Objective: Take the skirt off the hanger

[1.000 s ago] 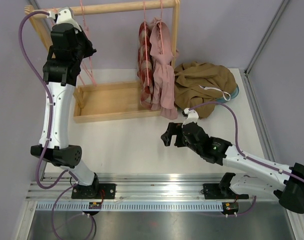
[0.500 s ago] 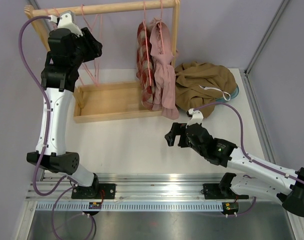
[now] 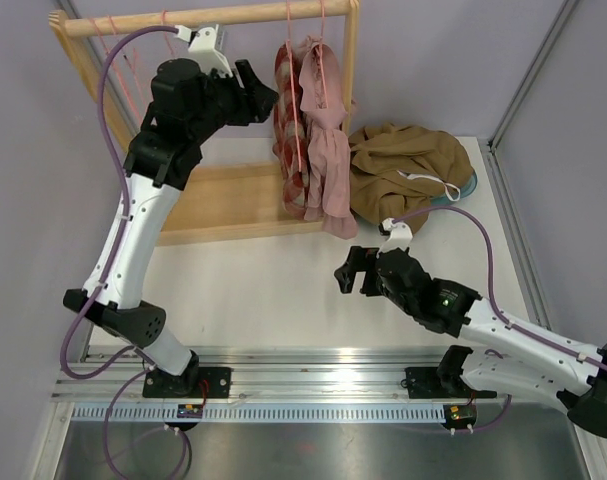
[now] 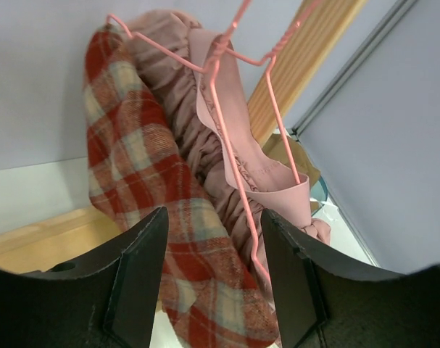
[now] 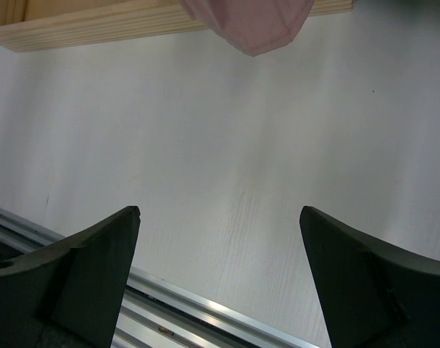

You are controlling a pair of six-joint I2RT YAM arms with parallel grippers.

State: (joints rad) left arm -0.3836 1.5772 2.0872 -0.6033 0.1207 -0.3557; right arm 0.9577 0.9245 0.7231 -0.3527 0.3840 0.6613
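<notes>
A pink gathered skirt (image 3: 326,150) hangs on a pink wire hanger (image 3: 322,40) from the wooden rail (image 3: 253,14), beside a red plaid garment (image 3: 289,130). My left gripper (image 3: 262,101) is open, high up, just left of both garments. In the left wrist view the open gripper (image 4: 212,217) faces the plaid cloth (image 4: 133,167) and the pink skirt (image 4: 230,170). The hanger wire (image 4: 230,138) runs down in front of the skirt, touching neither finger. My right gripper (image 3: 347,275) is open and empty, low over the table in front of the rack. The right wrist view (image 5: 220,212) shows bare table and the skirt's hem (image 5: 252,25).
The rack's wooden base tray (image 3: 223,200) lies under the rail, with its right post (image 3: 350,60) beside the skirt. Empty pink hangers (image 3: 123,65) hang at the rail's left end. A brown heap of clothes (image 3: 408,170) lies at the back right. A metal rail (image 3: 323,365) runs along the near edge.
My left arm has swung right along the rail, from the empty hangers at the left end to the hung garments. My right gripper has drifted slightly right.
</notes>
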